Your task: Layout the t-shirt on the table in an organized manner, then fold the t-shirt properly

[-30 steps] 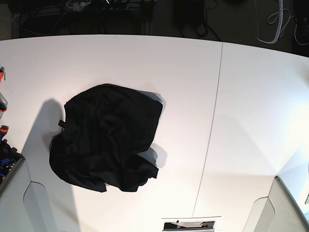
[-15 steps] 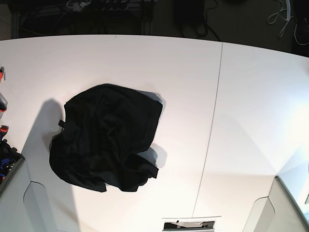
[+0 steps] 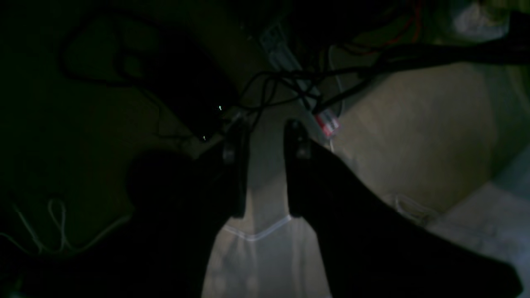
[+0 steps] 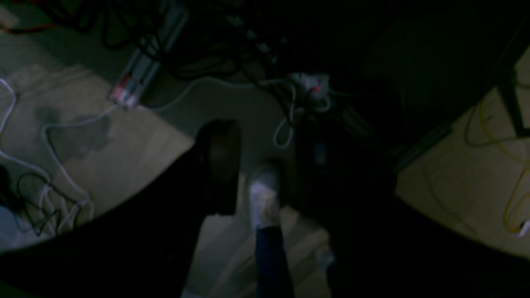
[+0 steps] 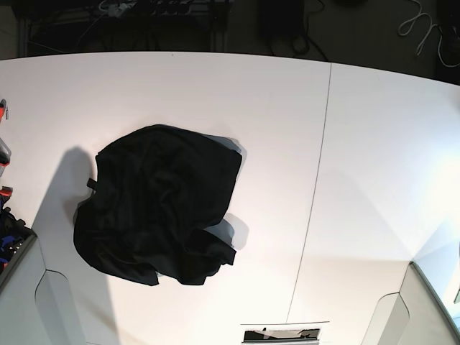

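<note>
The t-shirt (image 5: 158,205) lies as a crumpled black heap on the left half of the white table (image 5: 273,129), with folds bunched at its near right corner. Neither arm shows in the base view. In the left wrist view my left gripper (image 3: 266,132) hangs over a dim floor, its two dark fingers (image 3: 236,174) apart with nothing between them. My right gripper (image 4: 267,136) is partly open too, its fingers (image 4: 219,165) apart over the floor. The shirt and the table are out of both wrist views.
A thin dark seam (image 5: 316,180) runs across the table right of the shirt. Red and blue parts (image 5: 6,230) sit at the left edge. Cables and a power strip (image 4: 132,85) lie on the floor; a white shoe (image 4: 263,194) shows under the right gripper.
The shirt lies unchanged. A white cable beyond the table's far right edge has shifted.
</note>
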`<state>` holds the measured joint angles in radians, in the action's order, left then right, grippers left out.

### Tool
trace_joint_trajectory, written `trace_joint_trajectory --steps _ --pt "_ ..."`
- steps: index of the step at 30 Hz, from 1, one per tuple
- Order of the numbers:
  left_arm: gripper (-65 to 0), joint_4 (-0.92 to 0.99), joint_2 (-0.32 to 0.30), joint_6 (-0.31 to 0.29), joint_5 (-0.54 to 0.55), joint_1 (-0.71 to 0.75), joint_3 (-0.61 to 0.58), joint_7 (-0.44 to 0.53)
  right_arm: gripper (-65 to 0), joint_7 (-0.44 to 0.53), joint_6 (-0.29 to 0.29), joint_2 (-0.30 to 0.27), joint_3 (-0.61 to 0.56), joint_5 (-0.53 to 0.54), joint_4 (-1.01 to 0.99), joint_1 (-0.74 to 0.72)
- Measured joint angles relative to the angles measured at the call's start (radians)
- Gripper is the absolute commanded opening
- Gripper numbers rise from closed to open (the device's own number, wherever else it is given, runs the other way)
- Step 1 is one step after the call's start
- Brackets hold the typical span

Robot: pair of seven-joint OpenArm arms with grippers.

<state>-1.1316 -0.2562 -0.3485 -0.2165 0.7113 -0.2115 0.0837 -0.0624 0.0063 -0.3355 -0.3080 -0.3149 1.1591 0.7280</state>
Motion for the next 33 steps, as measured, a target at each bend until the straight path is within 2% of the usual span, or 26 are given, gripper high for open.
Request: trace_joint_trajectory --steps 9,19,26,30,33 --pt "-46.9 -0.351 -0.045 0.001 0.016 0.219 0.133 -0.002 -41.8 -0.026 0.000 -0.116 0.000 -0.001 0.344 0.210" --pt "-46.9 -0.650 -0.061 -0.003 0.022 0.435 0.285 -0.003 -41.8 -0.077 -0.060 -0.219 0.011 0.000 0.610 0.365" --pt "-46.9 -0.853 -0.060 -0.005 0.042 0.546 0.351 -0.008 -41.8 -0.122 -0.153 -0.233 0.078 -0.022 0.793 0.409" --pt "-46.9 -0.975 -0.060 -0.006 0.046 0.576 0.360 -0.024 -41.8 -0.134 -0.160 -0.232 0.147 -0.016 0.931 0.399" --pt "-46.9 -1.042 -0.060 -0.004 0.100 0.577 0.360 -0.044 -41.8 -0.160 -0.158 -0.232 0.196 0.015 1.008 0.352"
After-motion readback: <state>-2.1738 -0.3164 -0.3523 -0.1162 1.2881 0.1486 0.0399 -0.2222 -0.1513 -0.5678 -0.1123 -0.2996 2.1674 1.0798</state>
